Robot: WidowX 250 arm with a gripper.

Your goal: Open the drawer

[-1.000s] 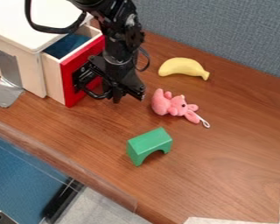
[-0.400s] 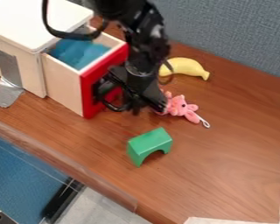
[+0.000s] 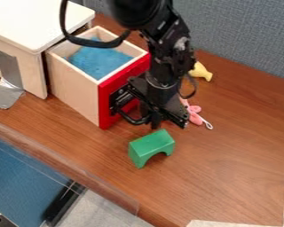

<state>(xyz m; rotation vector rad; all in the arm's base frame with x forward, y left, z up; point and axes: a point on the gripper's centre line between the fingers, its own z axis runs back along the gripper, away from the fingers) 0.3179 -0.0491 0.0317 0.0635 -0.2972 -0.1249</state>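
The end effector (image 3: 170,123) is hanging beside the black handle (image 3: 134,120), the drawer (image 3: 79,95) is lying view-left, and whether it is gripping cannot be determined.

A green arch block (image 3: 151,144) is standing on the table (image 3: 227,168), and a pink toy (image 3: 195,117) is lying near it. Farther back, a yellow banana (image 3: 201,72) is resting. Silver tape (image 3: 5,96) is sticking at left.

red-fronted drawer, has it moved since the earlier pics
Yes, the red-fronted drawer has slid further out of the white-topped cabinet, toward the green arch block.
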